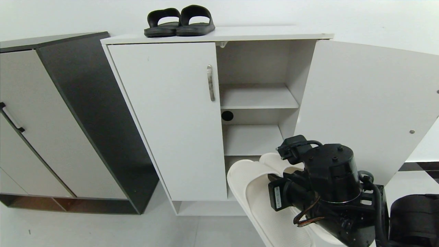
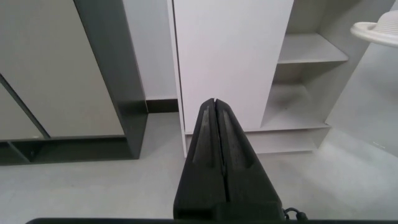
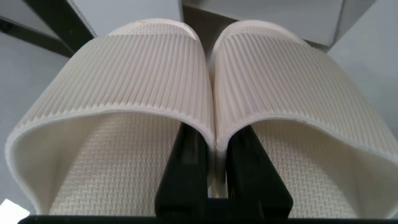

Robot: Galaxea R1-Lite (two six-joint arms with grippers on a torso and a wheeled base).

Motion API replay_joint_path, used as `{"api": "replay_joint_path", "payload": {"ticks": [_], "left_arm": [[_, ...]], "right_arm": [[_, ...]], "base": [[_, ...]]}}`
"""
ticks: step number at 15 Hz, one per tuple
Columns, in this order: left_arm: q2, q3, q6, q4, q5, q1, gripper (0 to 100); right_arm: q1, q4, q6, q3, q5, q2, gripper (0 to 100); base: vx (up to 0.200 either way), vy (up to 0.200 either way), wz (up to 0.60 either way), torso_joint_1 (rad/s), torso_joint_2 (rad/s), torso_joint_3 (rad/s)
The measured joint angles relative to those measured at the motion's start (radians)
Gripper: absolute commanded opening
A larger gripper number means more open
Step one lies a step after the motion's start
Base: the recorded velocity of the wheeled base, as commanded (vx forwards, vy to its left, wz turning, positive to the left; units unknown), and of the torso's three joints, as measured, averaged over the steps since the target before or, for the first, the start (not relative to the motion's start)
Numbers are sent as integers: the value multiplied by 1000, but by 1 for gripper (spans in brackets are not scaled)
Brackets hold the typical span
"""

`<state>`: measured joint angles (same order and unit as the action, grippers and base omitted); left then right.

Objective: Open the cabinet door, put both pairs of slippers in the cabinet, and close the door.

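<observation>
right door (image 1: 370, 109) standing open | right gripper (image 3: 214, 186) clamping white slippers (image 1: 253, 192), not shelved yet | black slippers (image 1: 179, 21) sitting on the cabinet (image 1: 274, 34) | left gripper (image 2: 214, 124) pinched together, empty

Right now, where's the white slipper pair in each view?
Head: white slipper pair low, right of centre, before the open cabinet side.
Left wrist: one end beside the open shelves.
Right wrist: close up, pinched by the right gripper.
Shared landmark: closed cabinet door, head and left wrist.
</observation>
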<state>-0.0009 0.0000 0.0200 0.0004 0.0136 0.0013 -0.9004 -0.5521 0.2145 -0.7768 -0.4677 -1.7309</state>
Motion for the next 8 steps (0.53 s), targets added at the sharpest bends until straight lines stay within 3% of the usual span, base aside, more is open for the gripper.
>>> {"api": "replay_joint_path", "payload": {"ticks": [2, 8], "left_arm": [[0, 0, 0, 0, 0, 0, 0], [0, 0, 1, 0, 0, 0, 0]], "right_arm": [[2, 0, 0, 1, -2, -4, 0], [3, 0, 3, -3, -16, -30, 0]], "base": [[0, 0, 0, -1, 4, -55], [0, 0, 0, 3, 2, -184]]}}
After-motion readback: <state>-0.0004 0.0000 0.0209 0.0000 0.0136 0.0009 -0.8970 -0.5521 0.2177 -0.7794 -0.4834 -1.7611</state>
